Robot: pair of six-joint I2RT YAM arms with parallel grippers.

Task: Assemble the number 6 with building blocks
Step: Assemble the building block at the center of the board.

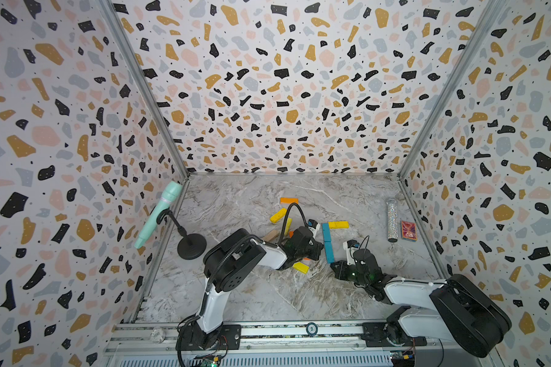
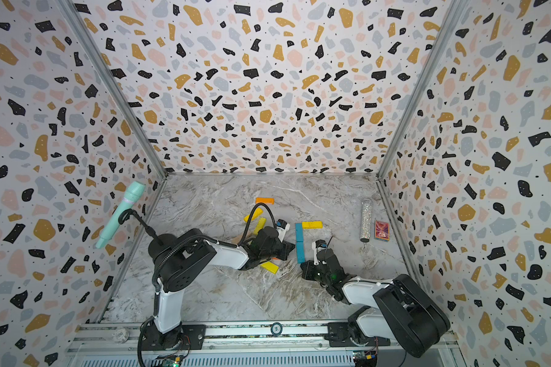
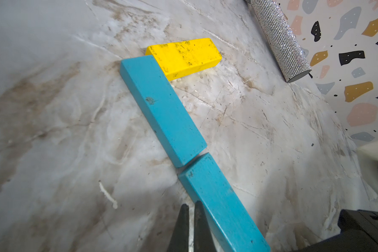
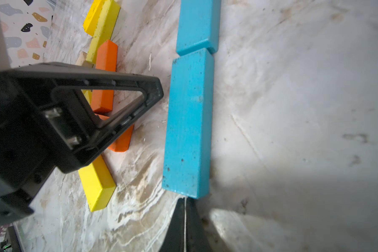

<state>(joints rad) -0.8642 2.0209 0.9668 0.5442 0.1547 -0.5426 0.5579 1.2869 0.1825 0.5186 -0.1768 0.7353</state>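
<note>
Two teal building blocks lie end to end in a line, the far one (image 3: 162, 109) and the near one (image 4: 189, 131) (image 1: 329, 252). A yellow block (image 3: 183, 56) (image 1: 338, 225) meets the far end at a right angle. My left gripper (image 3: 191, 206) (image 1: 321, 248) is shut and empty, its tips against the near teal block's long side. My right gripper (image 4: 184, 199) (image 1: 333, 265) is shut and empty, tips touching that block's near end. Loose blocks lie left of the line: orange (image 1: 289, 200), yellow (image 1: 278, 215), beige (image 1: 271, 235), yellow (image 1: 300, 267), and orange ones (image 4: 105, 74) under the left gripper.
A glittery tube (image 1: 392, 219) and a red patterned card box (image 1: 408, 230) lie near the right wall. A mint microphone (image 1: 159, 213) on a black stand (image 1: 191, 246) sits by the left wall. Patterned walls enclose the marble table (image 1: 268, 295) on three sides.
</note>
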